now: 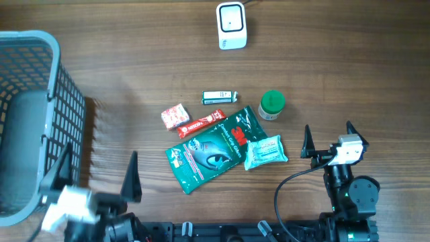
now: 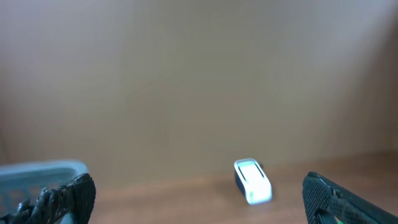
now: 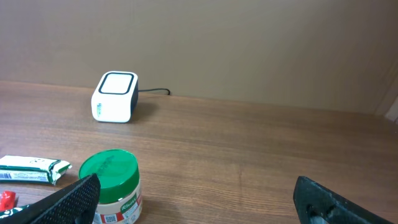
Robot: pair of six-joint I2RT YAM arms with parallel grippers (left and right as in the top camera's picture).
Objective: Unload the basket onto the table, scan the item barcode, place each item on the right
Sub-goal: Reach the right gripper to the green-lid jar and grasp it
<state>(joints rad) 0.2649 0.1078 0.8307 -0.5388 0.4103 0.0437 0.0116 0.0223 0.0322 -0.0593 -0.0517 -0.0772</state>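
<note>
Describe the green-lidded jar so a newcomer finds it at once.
Start at the white box-shaped scanner at the far edge of the wooden table. Nearer the robot lies a large green foil pouch; the jar with the green lid stands beyond its right corner. It is the only round, upright item among flat packets.

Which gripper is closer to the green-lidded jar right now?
Right. The right gripper sits a short way to the right of the green-lidded jar, slightly toward the robot's base. The left gripper is far off on the jar's other side, beside the basket.
</note>
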